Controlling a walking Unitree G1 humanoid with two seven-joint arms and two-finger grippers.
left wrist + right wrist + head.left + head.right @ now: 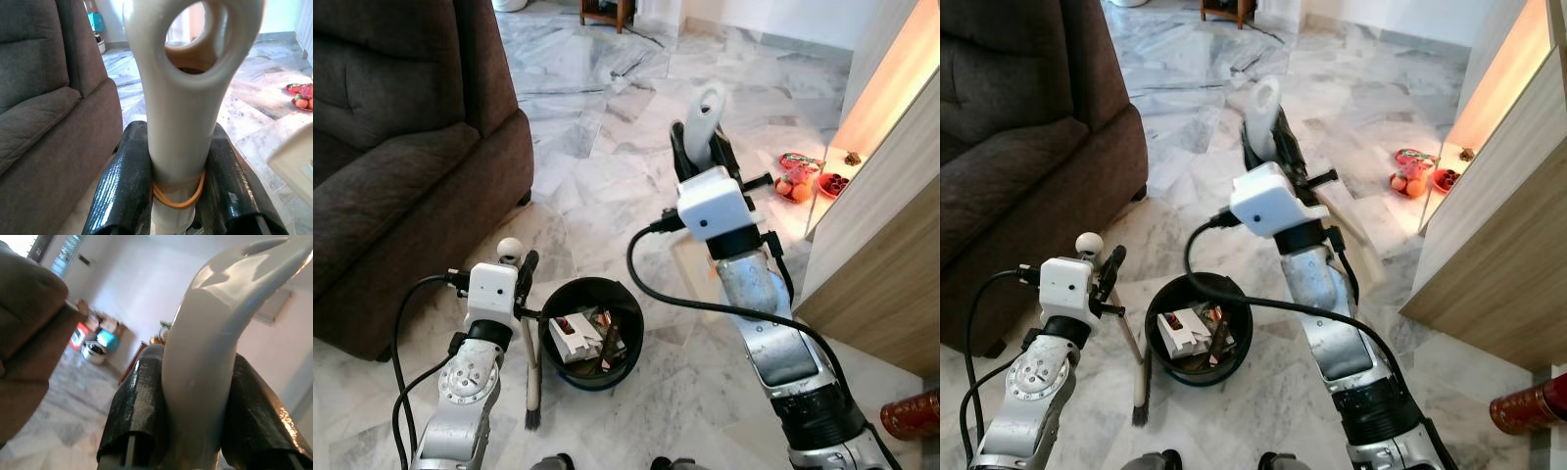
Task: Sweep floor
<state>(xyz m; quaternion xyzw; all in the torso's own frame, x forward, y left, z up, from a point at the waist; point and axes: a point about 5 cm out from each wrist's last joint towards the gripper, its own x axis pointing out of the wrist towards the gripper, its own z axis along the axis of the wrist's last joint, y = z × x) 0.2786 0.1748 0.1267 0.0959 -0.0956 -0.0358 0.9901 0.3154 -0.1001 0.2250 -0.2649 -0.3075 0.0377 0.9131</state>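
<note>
Two tools are gripped: the brush (530, 343) by the left gripper (514, 269), the dustpan handle (703, 122) by the right gripper (705, 157), flanking the bin (592, 333) for tipping.

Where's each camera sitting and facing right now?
Eye views: on the head, looking down at the floor, black bin and both silver arms.
Left wrist: looks along the left gripper, shut on the brush handle, past the sofa.
Right wrist: looks along the right gripper, shut on the grey handle, up the room.
Shared: all show the sofa.
</note>
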